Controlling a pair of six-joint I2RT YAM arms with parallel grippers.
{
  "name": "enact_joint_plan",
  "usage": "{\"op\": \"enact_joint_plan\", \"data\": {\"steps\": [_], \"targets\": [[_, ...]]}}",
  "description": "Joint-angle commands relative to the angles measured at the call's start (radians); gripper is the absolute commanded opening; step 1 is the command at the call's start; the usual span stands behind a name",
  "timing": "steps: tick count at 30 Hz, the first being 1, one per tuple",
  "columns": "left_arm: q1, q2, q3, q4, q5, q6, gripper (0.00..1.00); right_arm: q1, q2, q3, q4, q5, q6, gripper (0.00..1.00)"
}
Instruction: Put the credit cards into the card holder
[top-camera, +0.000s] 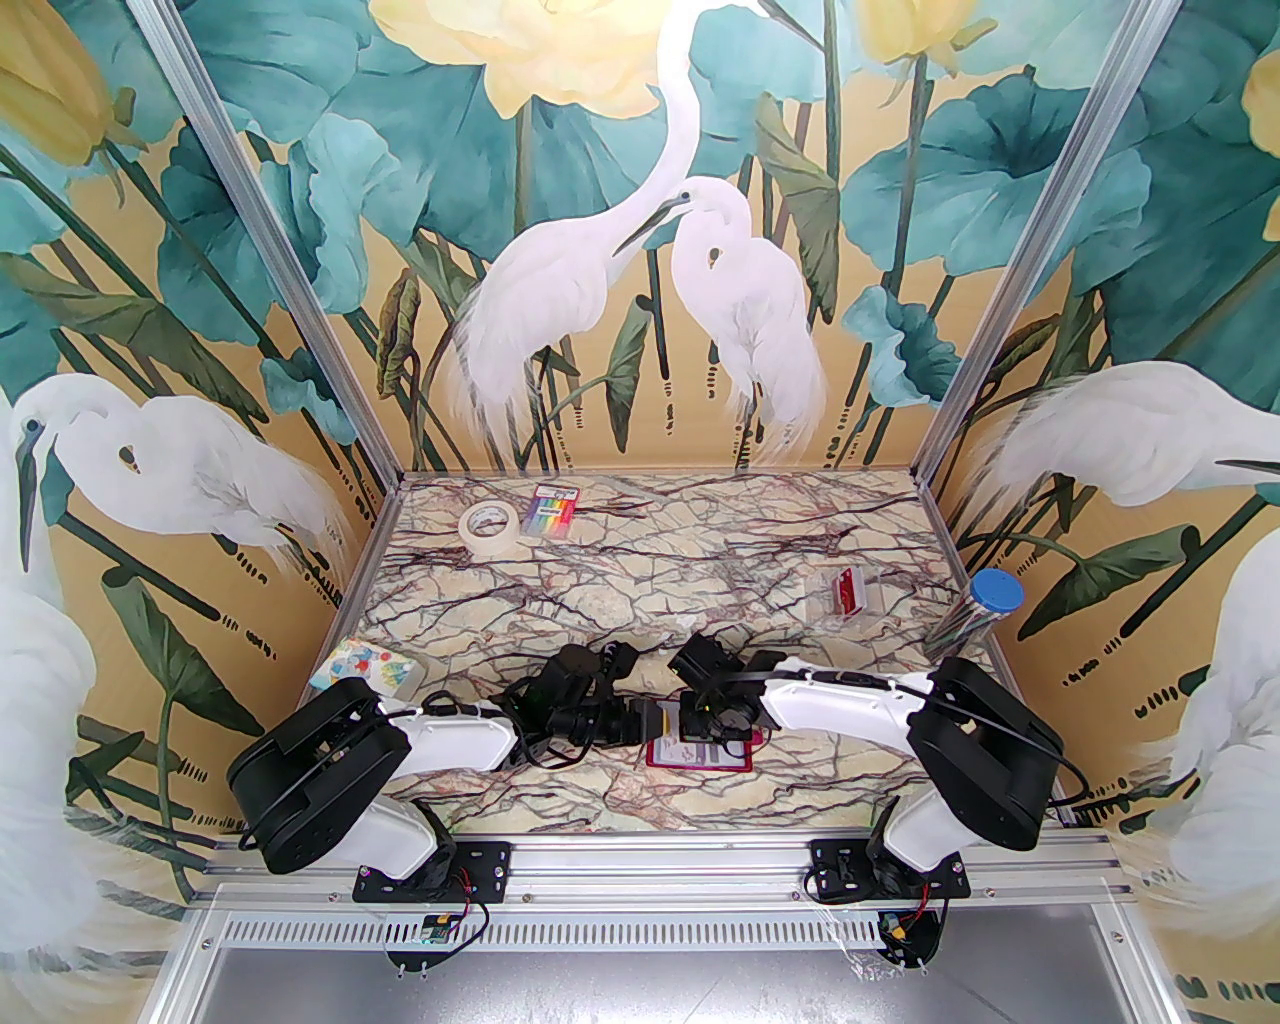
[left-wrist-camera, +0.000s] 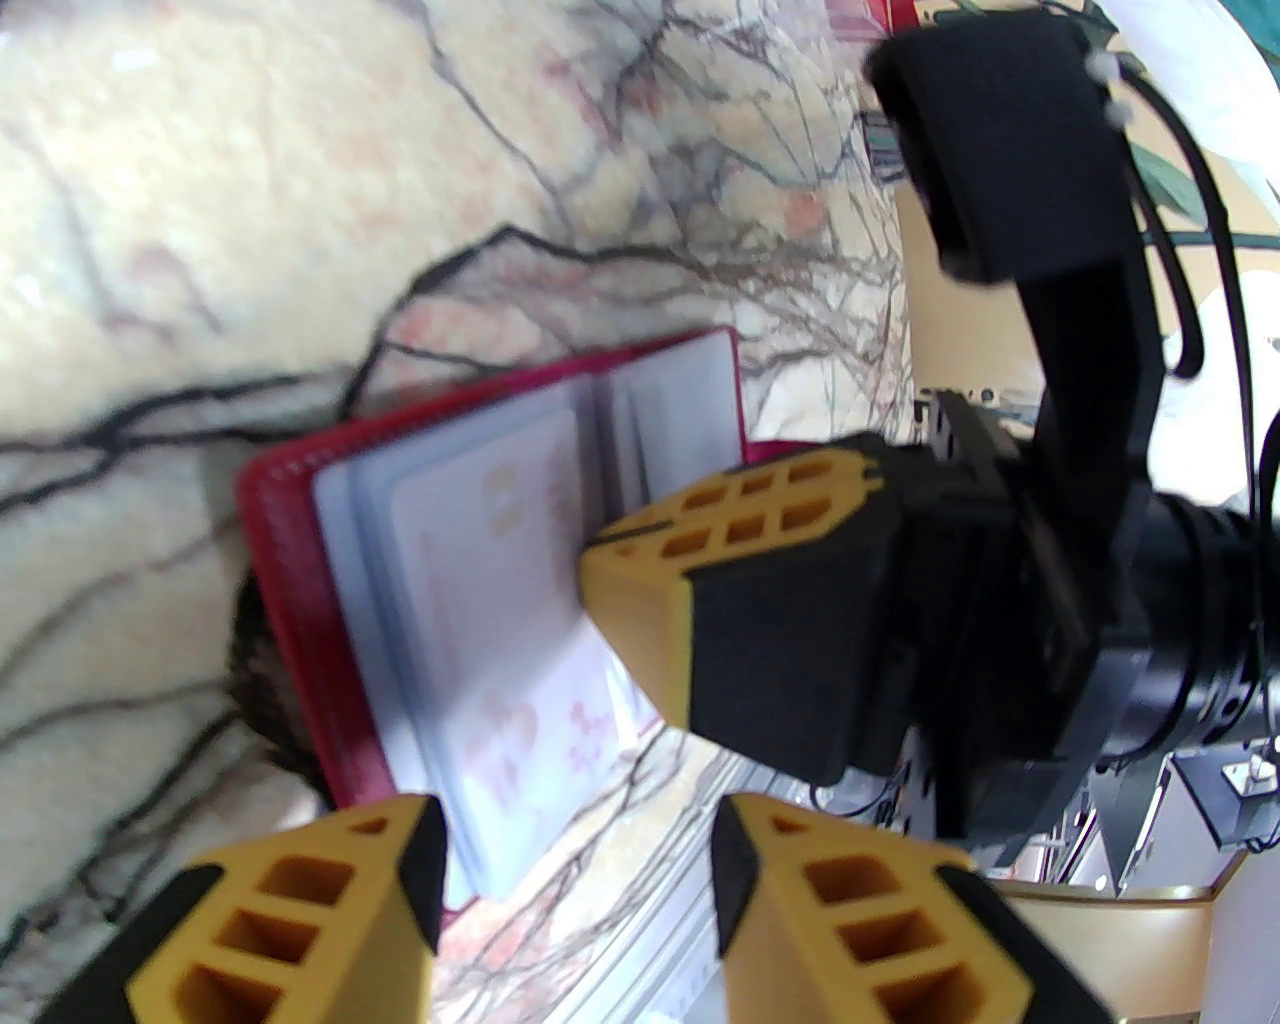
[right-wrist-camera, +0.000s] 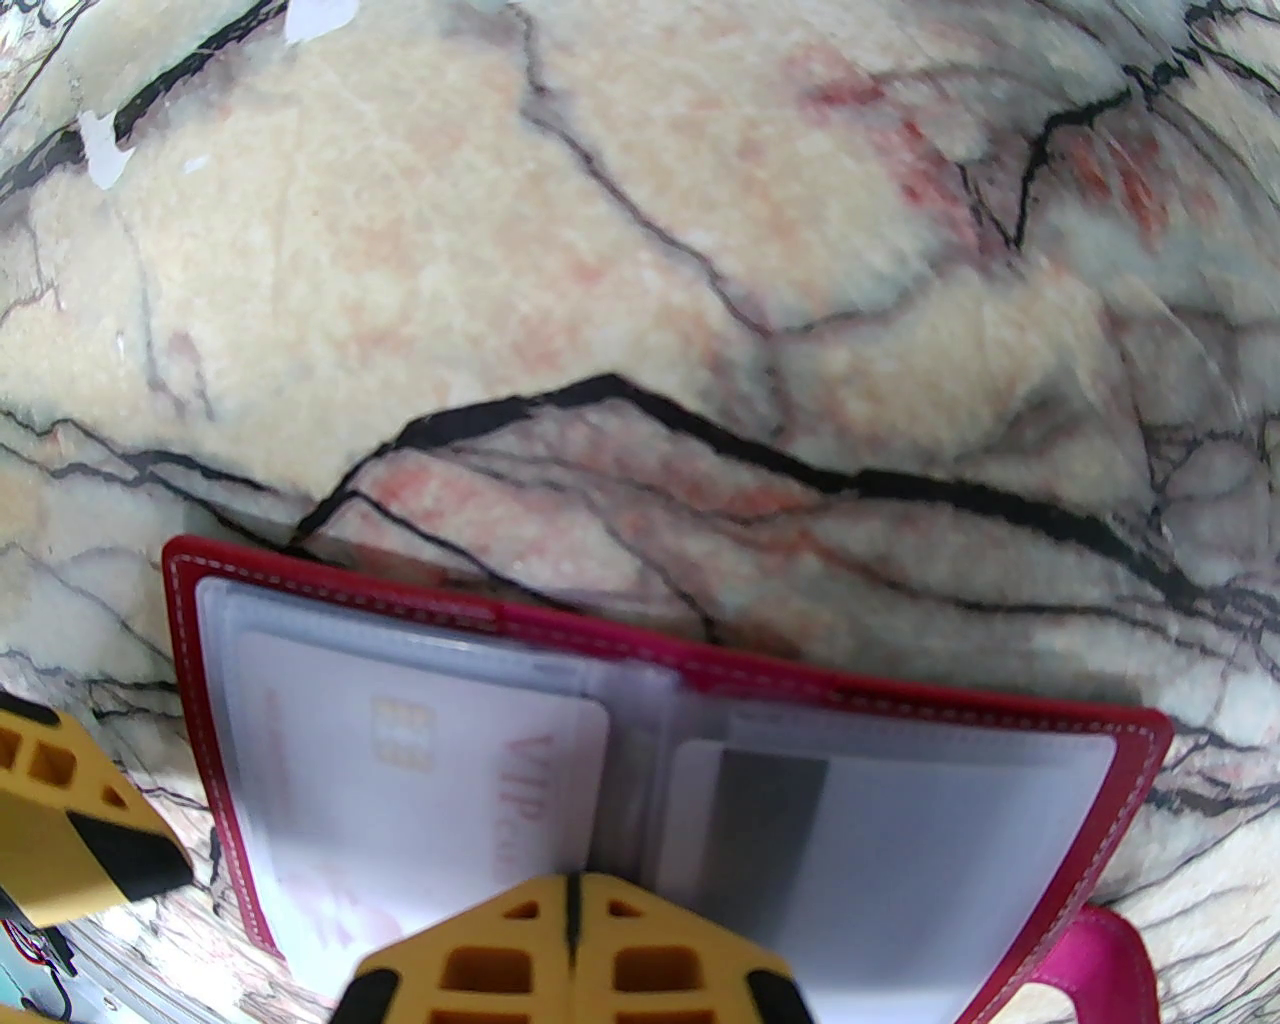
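Note:
The card holder (right-wrist-camera: 700, 670), a dark red wallet, lies open on the marble table near the front edge (top-camera: 700, 752). A pale card (right-wrist-camera: 430, 790) with a chip sits in its left clear sleeve. A second card (right-wrist-camera: 780, 800) with a dark stripe sits in the right sleeve. My right gripper (right-wrist-camera: 570, 940) is shut, its tips pressing down on the holder's middle fold; it also shows from the side (left-wrist-camera: 680, 560). My left gripper (left-wrist-camera: 575, 870) is open at the holder's near left edge, a sleeve corner between its spread fingers (left-wrist-camera: 300, 900), untouched.
At the back left lie a tape roll (top-camera: 488, 523) and a rainbow-striped packet (top-camera: 555, 510). A clear plastic case (top-camera: 845, 595) and a blue-capped tube (top-camera: 985, 600) are at the right. A colourful packet (top-camera: 365, 668) lies at the left. The holder's pink snap tab (right-wrist-camera: 1100, 960) sticks out.

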Motion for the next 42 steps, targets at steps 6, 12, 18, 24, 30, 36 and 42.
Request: {"op": "enact_joint_plan", "data": {"steps": [6,12,18,24,30,36,42], "targets": [[-0.026,0.042,0.034,-0.015,-0.019,0.014,0.48,-0.002,0.025,-0.053,0.013,0.000,0.023,0.00],[-0.026,0.044,0.029,-0.023,-0.037,0.008,0.48,-0.002,0.021,-0.053,0.016,-0.001,0.024,0.00],[-0.026,0.059,0.031,-0.025,-0.038,0.005,0.48,-0.002,0.030,-0.051,0.019,-0.006,0.024,0.00],[-0.026,0.066,0.033,-0.025,-0.038,0.005,0.48,-0.002,0.035,-0.049,0.021,-0.010,0.022,0.00],[-0.026,0.072,0.036,-0.018,-0.030,0.007,0.48,-0.002,0.038,-0.046,0.021,-0.011,0.021,0.00],[-0.032,0.069,0.039,-0.011,-0.024,0.011,0.48,-0.003,0.038,-0.046,0.022,-0.012,0.021,0.00],[-0.038,0.080,0.046,-0.011,-0.020,0.013,0.48,-0.001,0.038,-0.044,0.023,-0.013,0.022,0.00]]}}
